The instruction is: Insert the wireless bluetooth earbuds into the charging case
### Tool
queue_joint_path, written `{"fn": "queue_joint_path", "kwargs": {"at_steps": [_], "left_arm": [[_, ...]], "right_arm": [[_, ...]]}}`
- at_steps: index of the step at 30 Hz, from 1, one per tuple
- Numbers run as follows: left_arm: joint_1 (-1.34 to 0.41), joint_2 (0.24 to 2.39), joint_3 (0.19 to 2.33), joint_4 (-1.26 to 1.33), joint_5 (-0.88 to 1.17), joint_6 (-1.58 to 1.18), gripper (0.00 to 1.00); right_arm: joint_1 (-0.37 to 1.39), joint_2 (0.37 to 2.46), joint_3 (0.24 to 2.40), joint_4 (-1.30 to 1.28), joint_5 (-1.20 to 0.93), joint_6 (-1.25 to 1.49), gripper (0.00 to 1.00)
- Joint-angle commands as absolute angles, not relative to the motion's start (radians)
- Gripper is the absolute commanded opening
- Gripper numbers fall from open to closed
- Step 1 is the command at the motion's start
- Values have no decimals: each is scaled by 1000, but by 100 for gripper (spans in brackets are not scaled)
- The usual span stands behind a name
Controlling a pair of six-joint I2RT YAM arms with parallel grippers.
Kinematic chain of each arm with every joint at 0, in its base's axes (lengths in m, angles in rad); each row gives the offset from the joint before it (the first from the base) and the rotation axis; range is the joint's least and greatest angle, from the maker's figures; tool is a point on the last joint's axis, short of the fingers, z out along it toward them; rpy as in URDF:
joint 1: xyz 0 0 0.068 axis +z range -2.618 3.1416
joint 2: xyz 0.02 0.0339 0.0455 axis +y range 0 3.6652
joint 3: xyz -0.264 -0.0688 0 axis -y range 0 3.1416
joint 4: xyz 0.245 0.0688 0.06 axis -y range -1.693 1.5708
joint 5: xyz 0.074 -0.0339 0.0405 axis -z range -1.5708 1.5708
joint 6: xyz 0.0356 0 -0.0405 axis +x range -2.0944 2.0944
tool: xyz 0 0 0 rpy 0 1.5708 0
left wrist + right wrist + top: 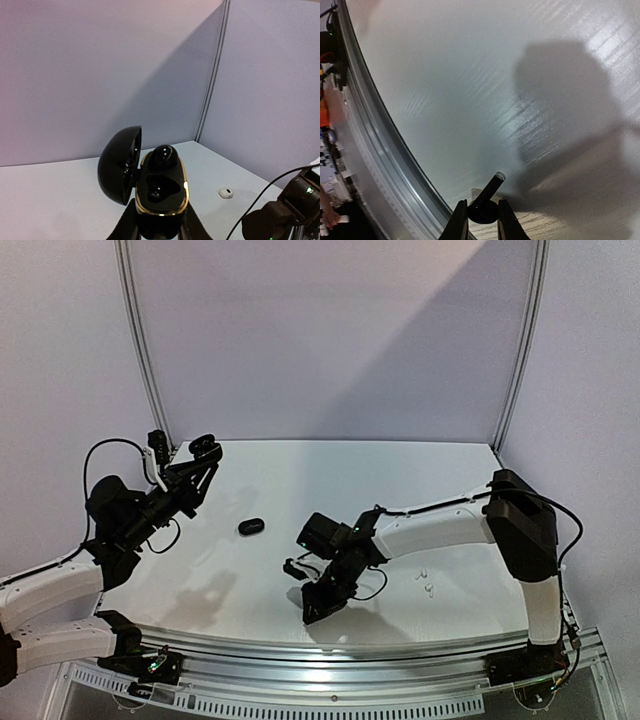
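My left gripper (160, 222) is shut on an open black charging case (161, 197) with a gold rim, held up off the table. Its lid (120, 165) is swung out to the left. A glossy black earbud (163, 156) sits in the far socket, and the near socket (157, 187) is bare. From above, that case (203, 446) shows at the far left in my left gripper (197, 464). My right gripper (482, 220) is shut on a black earbud (484, 211), stem pointing up and right. It hangs low by the table's front edge (320, 608).
A closed black case (250, 526) lies left of the table's centre. Two small white earbuds (429, 588) lie at the right, under my right arm. A small white oval item (226, 192) rests on the table beyond the held case. A metal rail (375, 150) borders the near edge.
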State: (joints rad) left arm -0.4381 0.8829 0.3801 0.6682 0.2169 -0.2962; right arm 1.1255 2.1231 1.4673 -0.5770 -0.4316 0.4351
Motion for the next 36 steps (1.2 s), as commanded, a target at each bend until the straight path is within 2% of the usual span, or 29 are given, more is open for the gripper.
{"fn": "queue_joint_path", "kwargs": {"at_steps": [1, 10, 15, 22, 31, 36], "left_arm": [[-437, 869, 370, 680, 217, -282, 0], [-437, 867, 370, 681, 213, -283, 0], [-437, 865, 371, 683, 210, -282, 0], [-437, 862, 371, 684, 207, -281, 0], [-436, 861, 370, 684, 202, -279, 0], [-437, 863, 371, 684, 202, -281, 0]], "right_arm": [[1074, 2130, 1376, -418, -737, 605, 5], [987, 2145, 1219, -210, -816, 882, 4], [944, 2136, 1138, -86, -823, 1044, 11], [911, 2158, 1109, -91, -827, 1083, 15], [875, 2130, 1073, -159, -775, 1073, 27], [867, 2107, 1076, -231, -731, 1045, 31]]}}
